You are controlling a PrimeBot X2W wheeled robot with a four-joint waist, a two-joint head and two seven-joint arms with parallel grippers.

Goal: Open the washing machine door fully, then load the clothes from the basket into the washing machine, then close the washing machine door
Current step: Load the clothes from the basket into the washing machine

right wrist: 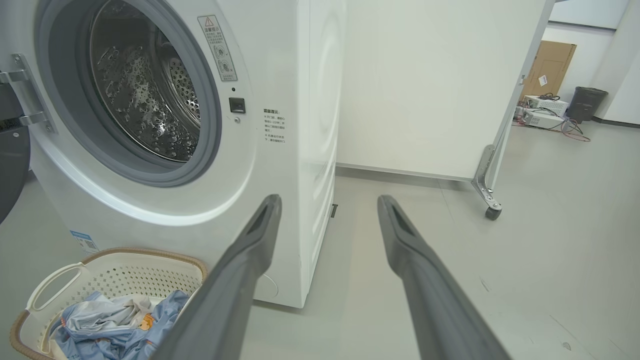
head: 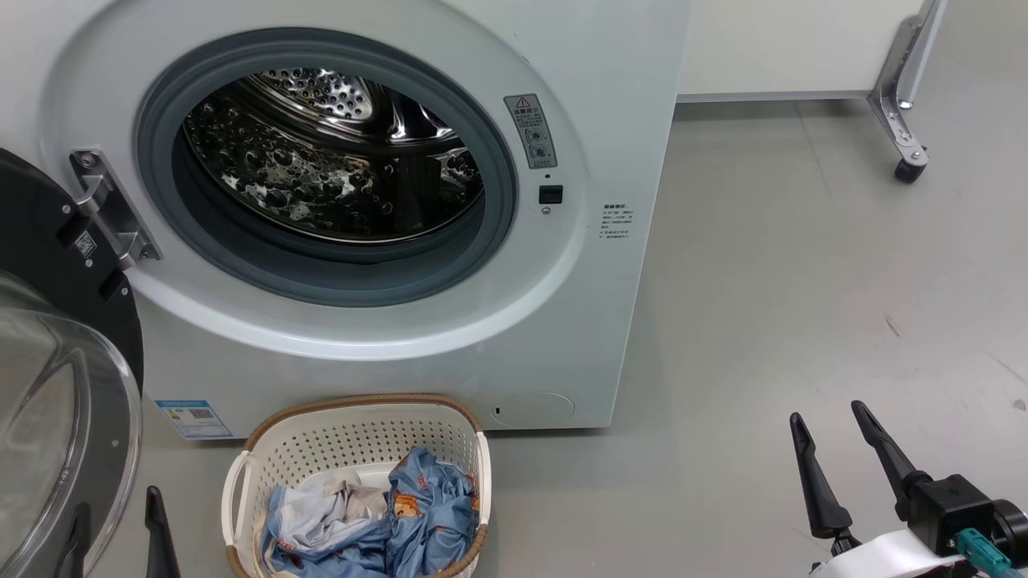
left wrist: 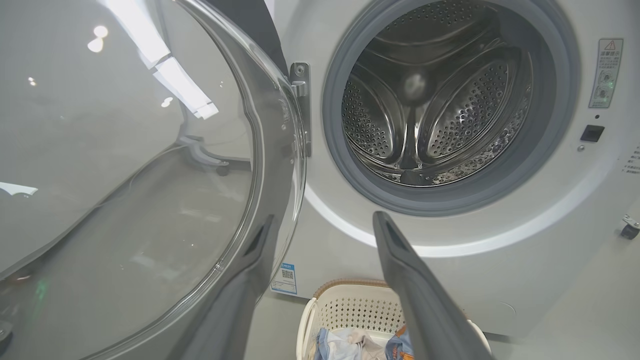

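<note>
The white washing machine (head: 610, 120) stands with its steel drum (head: 329, 152) showing nothing inside. Its door (head: 40, 241) is swung wide to the left on its metal hinge (head: 108, 209), with the glass bowl (left wrist: 125, 175) bulging toward me. On the floor before the machine, the cream basket (head: 353, 441) holds the clothes (head: 418, 514), light blue with orange prints plus white cloth. My left gripper (head: 118, 499) is open right beside the bowl, left of the basket; one finger shows through the glass. Far right of the basket, my right gripper (head: 827, 411) is open over bare floor.
A white partition panel on a wheeled metal foot (head: 907, 120) stands behind and right of the machine. Grey floor (head: 803, 321) stretches to the right. Far off in the right wrist view are a cardboard box (right wrist: 550, 65) and a dark bin (right wrist: 590, 102).
</note>
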